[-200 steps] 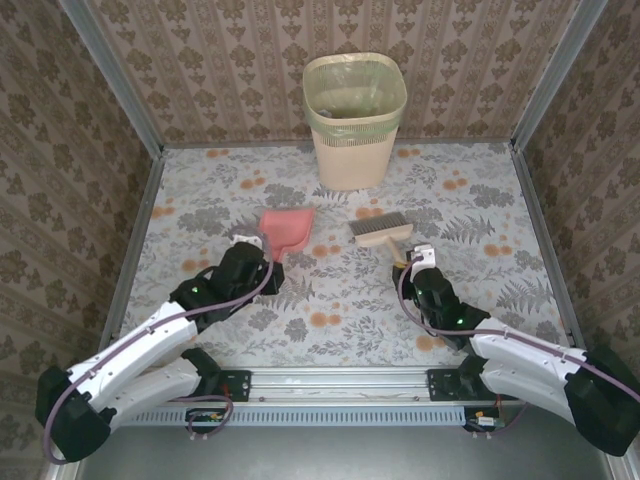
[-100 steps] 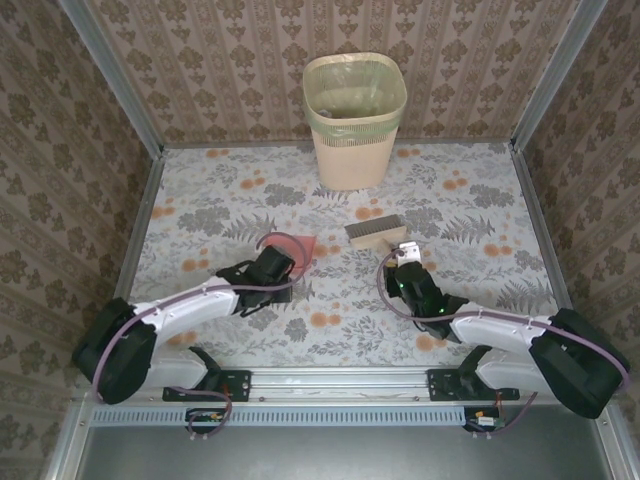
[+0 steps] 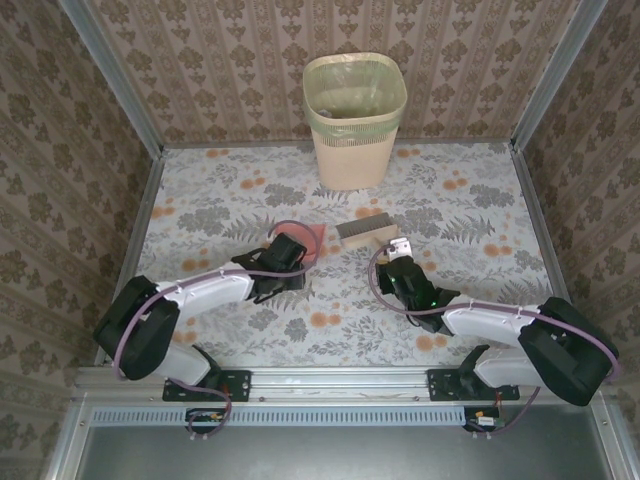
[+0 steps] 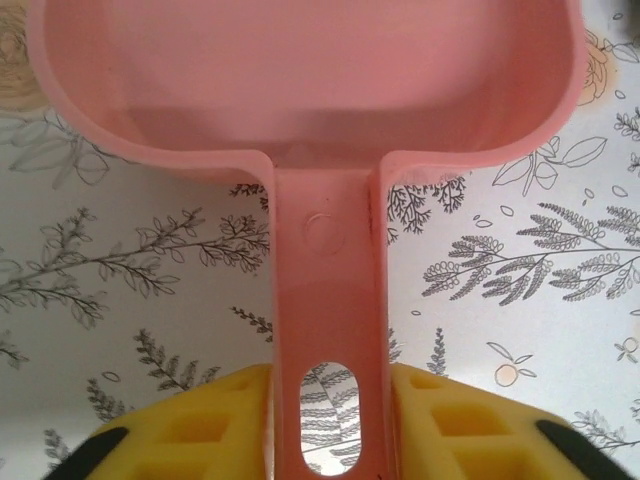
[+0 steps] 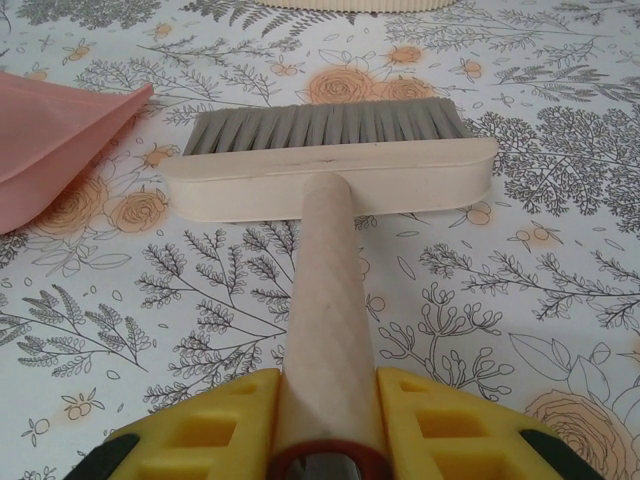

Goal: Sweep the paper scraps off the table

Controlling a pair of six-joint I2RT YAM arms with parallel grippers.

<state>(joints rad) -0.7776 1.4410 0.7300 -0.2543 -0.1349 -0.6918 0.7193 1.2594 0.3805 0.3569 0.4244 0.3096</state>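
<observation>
On the left, the left gripper (image 4: 330,378) has its yellow pads laid against both sides of the pink dustpan (image 4: 300,80)'s handle, pinching it as far as the wrist view lets me judge. The pan lies straight ahead of that gripper, its long axis running away from the wrist and up to the right across the table (image 3: 480,200), with its mouth turned toward the back. The two tools are near each other but apart. The brush handle is clamped between the pressed-together fingers of the right gripper (image 5: 330,388). Its axis points away from the wrist and up to the left, with the head crosswise at the far end and the bristles on the far side. The left arm is the nearer one to the pan and the right arm to the brush. The cloth between the tools looks bare, so the paper scraps are probably already in the bin (image 3: 355,150) at the back, though its inside is too small to read. I judge the sweeping done and both tools about to be put down.

Against a second ago, both arms now stretch low along the table, the pan and the brush have drawn toward the middle, and the brush head has turned
</observation>
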